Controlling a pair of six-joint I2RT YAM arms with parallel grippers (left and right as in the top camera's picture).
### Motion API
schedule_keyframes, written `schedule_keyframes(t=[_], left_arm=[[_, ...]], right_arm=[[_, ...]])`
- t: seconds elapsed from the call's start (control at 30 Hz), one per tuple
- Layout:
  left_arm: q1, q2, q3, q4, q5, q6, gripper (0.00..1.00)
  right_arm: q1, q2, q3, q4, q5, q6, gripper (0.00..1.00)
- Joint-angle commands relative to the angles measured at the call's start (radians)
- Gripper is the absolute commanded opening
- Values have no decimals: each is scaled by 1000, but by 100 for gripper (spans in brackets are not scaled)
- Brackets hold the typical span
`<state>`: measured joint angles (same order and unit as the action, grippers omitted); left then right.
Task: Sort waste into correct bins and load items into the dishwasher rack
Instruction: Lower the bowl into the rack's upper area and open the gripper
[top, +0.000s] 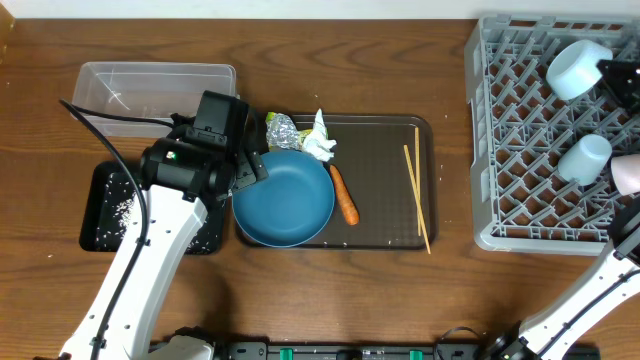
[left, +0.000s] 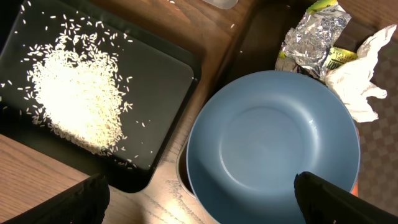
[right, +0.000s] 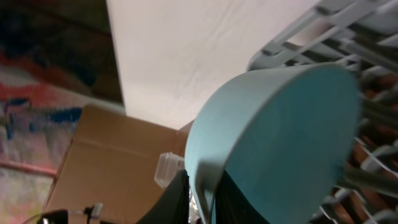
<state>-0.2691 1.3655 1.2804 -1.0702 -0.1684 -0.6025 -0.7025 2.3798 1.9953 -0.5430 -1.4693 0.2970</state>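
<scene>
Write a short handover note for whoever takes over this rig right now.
Left gripper: open, empty, above the blue plate.
Right gripper: fingers straddle the bowl rim at the rack; grip unclear.
Done: rice in black tray; cup in rack.
Left: plate and chopsticks, on the brown tray, to rack; carrot, foil, tissue, wrapper to black tray or clear tub.

Left arm (top: 150, 255): white links, black joints, black cable (top: 90, 112), green light (top: 172, 155).
</scene>
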Motion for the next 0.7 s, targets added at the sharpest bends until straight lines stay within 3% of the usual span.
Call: schedule_keyframes(t=[0.0,0.2,0.3,0.37,0.47,0.67], left_arm=[[4,-2,5,-3,-20,3,98],[4,-2,5,-3,-20,3,98],[4,-2,5,-3,-20,3,98],[4,-2,5,-3,-20,3,98],[4,-2,5,-3,-20,3,98],[4,-2,5,-3,-20,3,98]], right_arm=[[-40,-11,2,-31,42,35,17],[-112,-87,2,-298,363,-64,18],[-130,-178,2,-395,611,-104,32],[-133,-239,2,-416,698,-103,33],[-130,-353,3,-417,755,-45,36],[-76,-555,3,-408,756,13,50]])
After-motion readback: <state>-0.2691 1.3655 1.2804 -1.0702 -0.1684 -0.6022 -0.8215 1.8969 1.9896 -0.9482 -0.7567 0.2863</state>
